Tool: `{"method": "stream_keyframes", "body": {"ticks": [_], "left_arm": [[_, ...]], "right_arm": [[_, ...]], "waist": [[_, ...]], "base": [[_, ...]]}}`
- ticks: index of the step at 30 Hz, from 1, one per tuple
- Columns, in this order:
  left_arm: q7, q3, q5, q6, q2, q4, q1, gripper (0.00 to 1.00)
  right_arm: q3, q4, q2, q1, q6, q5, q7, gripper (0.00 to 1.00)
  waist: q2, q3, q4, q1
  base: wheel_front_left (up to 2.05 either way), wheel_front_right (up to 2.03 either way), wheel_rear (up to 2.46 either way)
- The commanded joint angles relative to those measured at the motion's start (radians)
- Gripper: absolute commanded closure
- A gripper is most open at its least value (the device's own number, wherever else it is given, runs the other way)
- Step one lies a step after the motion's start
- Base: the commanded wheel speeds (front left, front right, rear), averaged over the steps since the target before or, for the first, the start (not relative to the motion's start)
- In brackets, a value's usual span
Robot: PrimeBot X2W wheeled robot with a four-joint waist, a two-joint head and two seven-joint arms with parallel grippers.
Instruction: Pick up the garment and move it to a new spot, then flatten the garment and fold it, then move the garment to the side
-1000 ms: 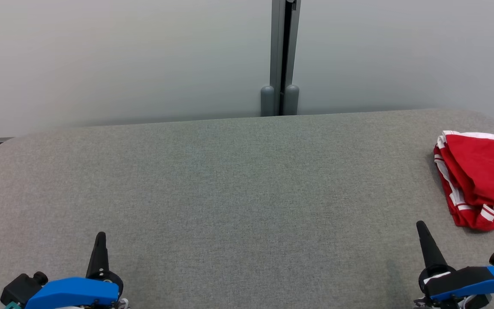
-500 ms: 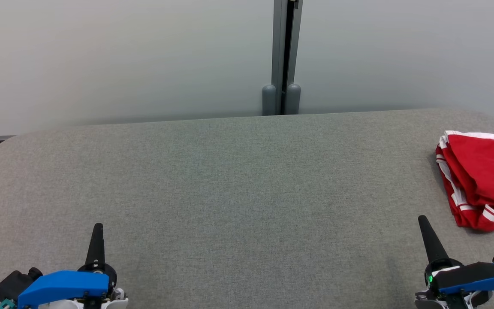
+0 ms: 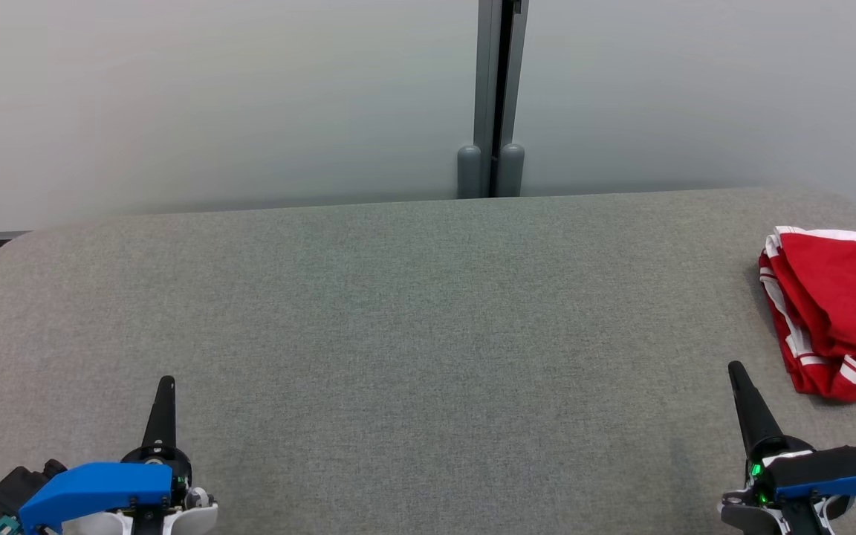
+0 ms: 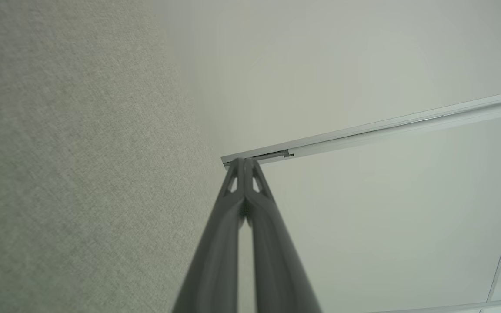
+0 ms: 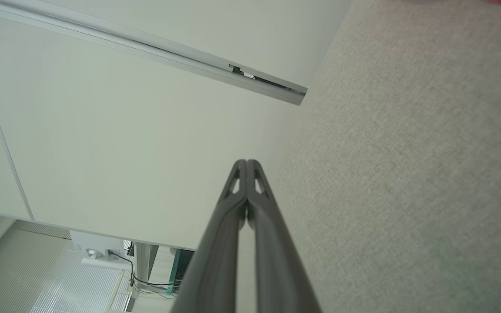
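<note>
- Left end effector (image 3: 165, 383), right end effector (image 3: 735, 368): both clenched, empty.
- Garment (image 3: 840, 297) folded on desk (image 3: 413, 334), fwd-right of right one, not touching.
- Tips edged fwd vs a sec ago; task prob. done.

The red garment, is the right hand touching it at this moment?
Apart. In the head view, a strip of bare grey table lies between the tip of the shut right hand and the garment.

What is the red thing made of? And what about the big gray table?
The red garment looks like thin, smooth sports fabric, maybe polyester: it lies in soft folds. The table seems covered in matte gray woven cloth: a fine speckled weave shows.
</note>
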Motion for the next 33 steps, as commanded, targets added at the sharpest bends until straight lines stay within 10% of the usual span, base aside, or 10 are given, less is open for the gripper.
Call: {"method": "stream_keyframes", "body": {"ticks": [1,33], "left_arm": [[0.007,0.006,-0.018,-0.008,0.002,-0.013,-0.023,1.00],[0.070,0.039,-0.230,-0.010,-0.011,-0.053,-0.039,1.00]], "right_arm": [[-0.003,-0.011,0.001,-0.016,0.000,0.023,0.004,1.00],[-0.016,-0.017,0.004,-0.035,0.000,0.269,0.040,1.00]], "waist": [[-0.0001,0.000,0.000,-0.0001],[-0.0001,0.007,0.011,-0.0001]], "base": [[0.00,0.00,0.00],[0.00,0.00,0.00]]}}
